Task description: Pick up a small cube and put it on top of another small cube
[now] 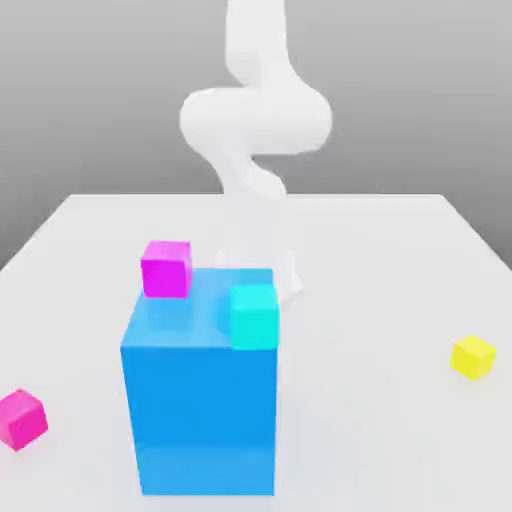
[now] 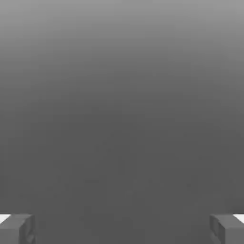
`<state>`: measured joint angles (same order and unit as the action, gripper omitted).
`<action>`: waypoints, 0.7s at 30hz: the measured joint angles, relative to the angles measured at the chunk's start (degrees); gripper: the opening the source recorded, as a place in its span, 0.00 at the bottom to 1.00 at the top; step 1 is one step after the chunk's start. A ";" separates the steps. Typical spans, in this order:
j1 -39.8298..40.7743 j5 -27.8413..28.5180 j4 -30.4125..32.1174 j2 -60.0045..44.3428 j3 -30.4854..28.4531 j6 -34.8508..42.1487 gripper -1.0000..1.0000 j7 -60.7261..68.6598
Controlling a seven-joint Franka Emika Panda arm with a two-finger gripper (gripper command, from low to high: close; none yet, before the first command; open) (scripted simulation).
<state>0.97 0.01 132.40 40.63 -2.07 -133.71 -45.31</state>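
Maybe the pink cube [image 1: 22,419] on the counter [image 1: 350,430] is light and stiff; pinch its flat sides. The pincer [image 2: 122,229] is wide apart, holding nothing.

blue rectangular block [image 1: 205,420]: seven o'clock from the exterior view's centre, upright on the white tabletop, flat top and front face showing | white tabletop [image 1: 370,265]: far edge crossing below twelve o'clock | grey backdrop [image 1: 410,90]: beyond that edge
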 joint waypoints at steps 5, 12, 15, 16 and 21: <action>2.03 -0.45 1.27 -10.62 -4.56 -3.97 0.50 1.45; 4.93 -2.65 3.00 -25.03 -11.09 -9.36 0.50 4.55; 6.41 -4.37 3.73 -31.31 -13.65 -11.63 0.50 6.43; 6.98 -5.06 3.97 -33.43 -14.42 -12.38 0.50 7.14; 12.25 -8.95 5.14 -44.11 -16.66 -16.06 0.50 11.00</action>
<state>13.22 -8.94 137.53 -3.48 -18.73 -149.76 -34.31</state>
